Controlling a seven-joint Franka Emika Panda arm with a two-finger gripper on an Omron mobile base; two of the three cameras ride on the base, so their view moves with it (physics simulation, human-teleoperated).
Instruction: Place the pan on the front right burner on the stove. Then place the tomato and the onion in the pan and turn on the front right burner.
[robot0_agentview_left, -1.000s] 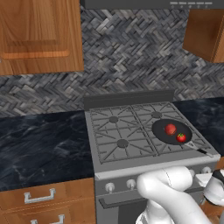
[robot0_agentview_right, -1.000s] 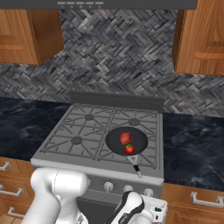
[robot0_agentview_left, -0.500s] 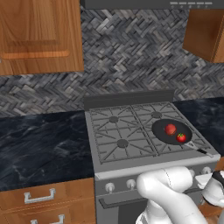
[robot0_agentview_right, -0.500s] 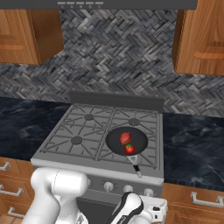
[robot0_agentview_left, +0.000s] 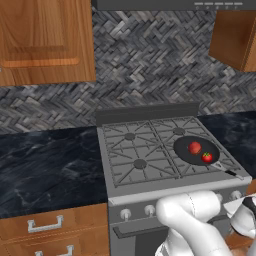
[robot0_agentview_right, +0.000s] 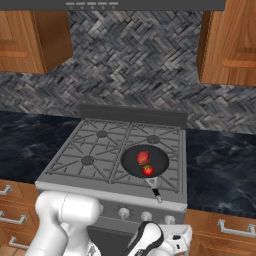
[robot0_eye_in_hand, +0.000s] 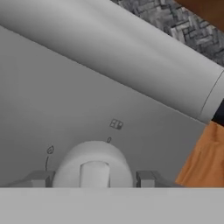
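A dark marbled counter (robot0_agentview_left: 45, 160) is running along a grey herringbone wall, with wooden cabinets (robot0_agentview_left: 45, 40) hanging above, and the stove (robot0_agentview_right: 65, 172) is standing in the middle of it. The pan (robot0_agentview_left: 196, 150) is sitting on the front right burner (robot0_agentview_right: 167, 172), with its thin handle pointing toward the near edge of the stove. Inside the pan the onion (robot0_agentview_left: 194, 147) is lying a little farther back, and the tomato (robot0_agentview_left: 207, 157) is lying just beside it, nearer to the handle, its green top showing.

I am reaching low in front of the stove, at its right side. In the hand view my gripper (robot0_eye_in_hand: 94, 179) is facing the grey front panel, and my two fingers (robot0_eye_in_hand: 146, 178) are standing on the left and right of a white knob (robot0_eye_in_hand: 94, 168). They are very close to its sides, but I cannot tell if they are pressing it or are apart from it. Small marks are printed on the panel (robot0_eye_in_hand: 52, 109) above the knob.
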